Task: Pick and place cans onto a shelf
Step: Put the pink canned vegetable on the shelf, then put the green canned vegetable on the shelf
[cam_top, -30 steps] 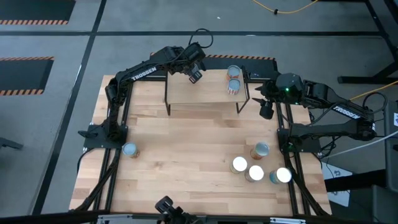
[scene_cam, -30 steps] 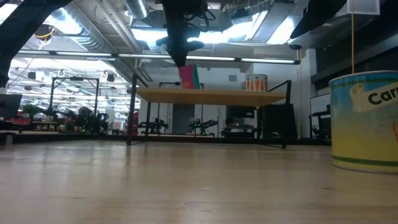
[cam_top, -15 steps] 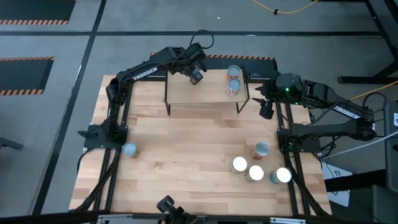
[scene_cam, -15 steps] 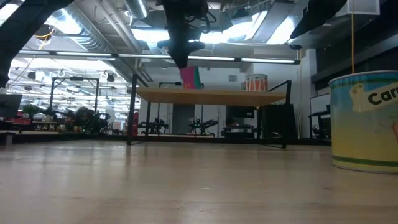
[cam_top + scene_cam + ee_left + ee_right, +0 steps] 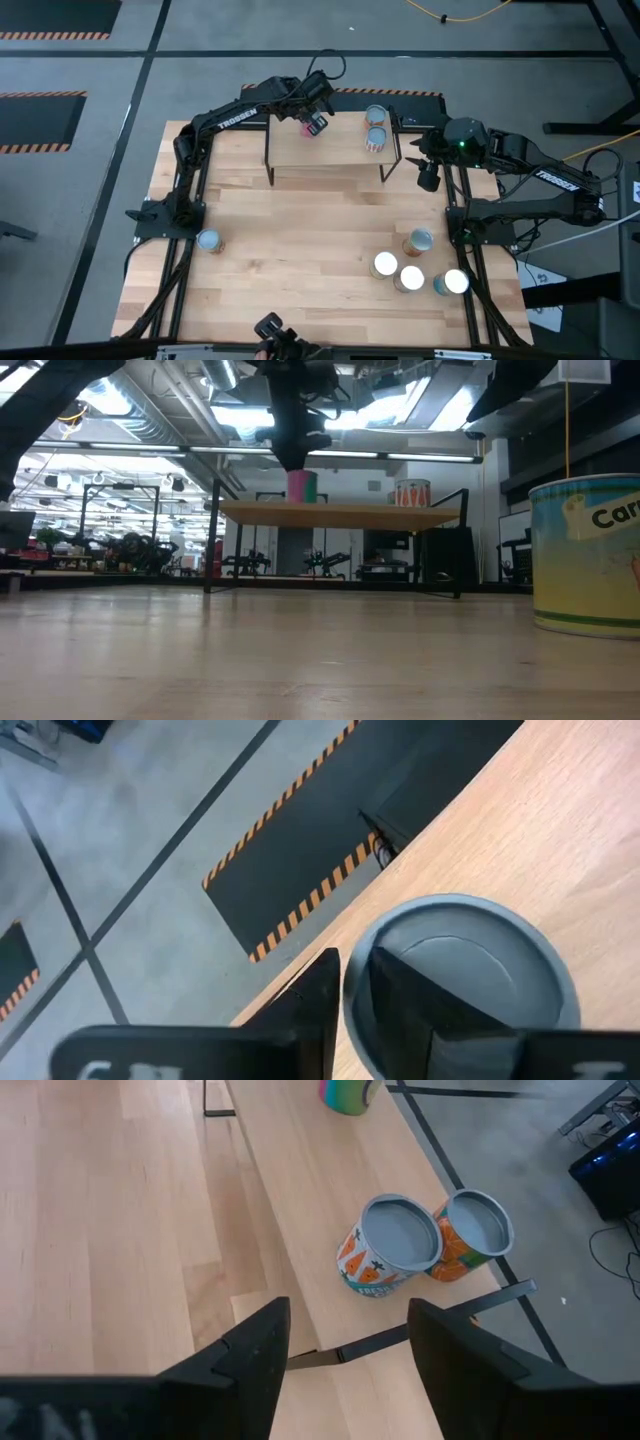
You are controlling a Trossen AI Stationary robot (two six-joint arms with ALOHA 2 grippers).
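Pink-labelled can (image 5: pixel 302 486) stands upright on the shelf (image 5: pixel 335 150), near its far left edge. The left arm reaches across the table's far side, its gripper (image 5: pixel 316 121) pointing down over that can; the fingers (image 5: pixel 318 1010) straddle the rim, one outside and one over the lid, but whether they clamp it I cannot tell. An orange can and a white can with carrots on its label stand touching at the shelf's right end. The right gripper (image 5: pixel 428 180) hangs beside the shelf's right end, jaws wide apart and empty.
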